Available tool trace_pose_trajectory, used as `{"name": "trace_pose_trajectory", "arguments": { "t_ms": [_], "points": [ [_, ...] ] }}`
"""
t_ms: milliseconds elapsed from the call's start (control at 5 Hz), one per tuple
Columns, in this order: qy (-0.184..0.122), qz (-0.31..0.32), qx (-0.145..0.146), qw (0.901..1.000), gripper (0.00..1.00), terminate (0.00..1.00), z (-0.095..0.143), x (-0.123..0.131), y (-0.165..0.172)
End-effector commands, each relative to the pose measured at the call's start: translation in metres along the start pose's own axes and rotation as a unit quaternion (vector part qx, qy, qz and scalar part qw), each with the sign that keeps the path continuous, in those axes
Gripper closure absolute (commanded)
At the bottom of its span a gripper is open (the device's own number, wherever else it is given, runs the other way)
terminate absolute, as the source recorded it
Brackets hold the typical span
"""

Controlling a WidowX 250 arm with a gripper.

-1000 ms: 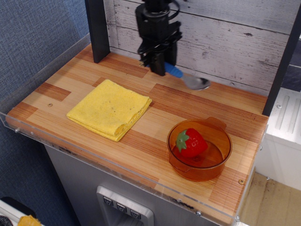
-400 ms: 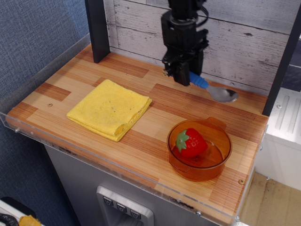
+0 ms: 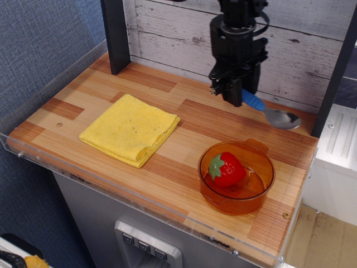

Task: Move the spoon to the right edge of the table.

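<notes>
Spoon transport is what I am running over the table (image 3: 184, 125), near its back right corner. Largest on it, the yellow cloth (image 3: 131, 129) is lying toward the left edge, and the orange bowl (image 3: 237, 177) with a strawberry (image 3: 226, 169) is sitting near the front right corner. I am keeping the gripper (image 3: 237, 94) jaws clamped on the blue handle of the spoon (image 3: 271, 111). Because the silver end is hanging low, I am judging it could scrape the wood or slip out.
</notes>
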State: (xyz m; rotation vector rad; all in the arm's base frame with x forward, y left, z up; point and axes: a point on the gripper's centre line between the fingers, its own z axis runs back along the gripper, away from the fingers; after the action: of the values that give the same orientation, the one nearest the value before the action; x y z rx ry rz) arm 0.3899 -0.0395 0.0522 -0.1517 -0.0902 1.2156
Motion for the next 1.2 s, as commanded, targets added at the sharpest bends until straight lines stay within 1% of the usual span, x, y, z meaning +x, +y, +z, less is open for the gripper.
{"name": "trace_pose_trajectory", "arguments": {
  "t_ms": [0, 200, 400, 600, 800, 1000],
  "points": [
    [0.009, -0.005, -0.011, 0.9999, 1.00, 0.00, 0.003, -0.004, 0.000],
    [0.015, 0.000, 0.007, 0.9999, 1.00, 0.00, -0.008, -0.005, 0.003],
    [0.016, 0.011, 0.013, 0.9997, 1.00, 0.00, -0.013, -0.004, 0.005],
    [0.006, 0.004, 0.014, 0.9999, 1.00, 0.00, -0.021, -0.006, 0.007],
    [0.012, 0.016, 0.012, 0.9997, 0.00, 0.00, -0.020, -0.006, 0.008],
    [0.025, 0.015, 0.014, 0.9995, 0.00, 0.00, -0.021, -0.006, 0.008]
  ]
}}
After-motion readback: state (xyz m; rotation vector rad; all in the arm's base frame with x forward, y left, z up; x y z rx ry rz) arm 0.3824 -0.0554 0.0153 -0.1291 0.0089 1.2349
